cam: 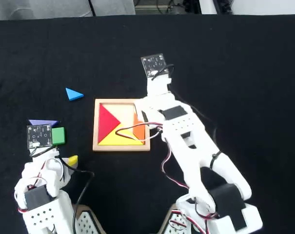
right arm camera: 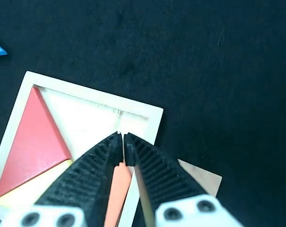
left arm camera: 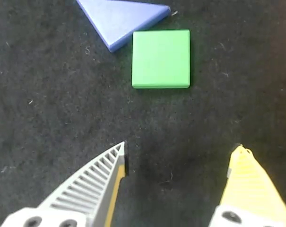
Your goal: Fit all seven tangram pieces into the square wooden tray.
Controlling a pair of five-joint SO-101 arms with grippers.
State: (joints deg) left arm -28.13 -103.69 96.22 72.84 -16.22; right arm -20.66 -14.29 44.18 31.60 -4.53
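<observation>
Hovering over the black cloth-covered table [cam: 245,73], I have my two claws well apart from each other. The square wooden tray [cam: 95,124] lies directly beneath my right claw [right arm camera: 120,135], whose black fingers are drawn together until the tips all but touch, just above the bare wood near the tray's far rim. To one side of that claw a large red triangle [cam: 107,124] sits flat in the tray against its rim, and a large yellow triangle [cam: 108,141] fills the tray's edge nearest my bases, touching the red one. A narrow orange piece [right arm camera: 118,189] shows in the gap behind my right fingertips, just beside the tray's rim; I am not pinching it; it merely lies below.

My left claw [left arm camera: 180,146] stands spread wide, one pale finger and one yellow finger holding nothing, low over the cloth. Ahead of it, past the fingertips, lies a purple-blue triangle [left arm camera: 121,19], and nearer, just beside that triangle's point, a flat green square [left arm camera: 160,58]. A small bright-blue triangle [cam: 74,94] rests on the cloth farther out, between my two claws and well clear of the tray.
</observation>
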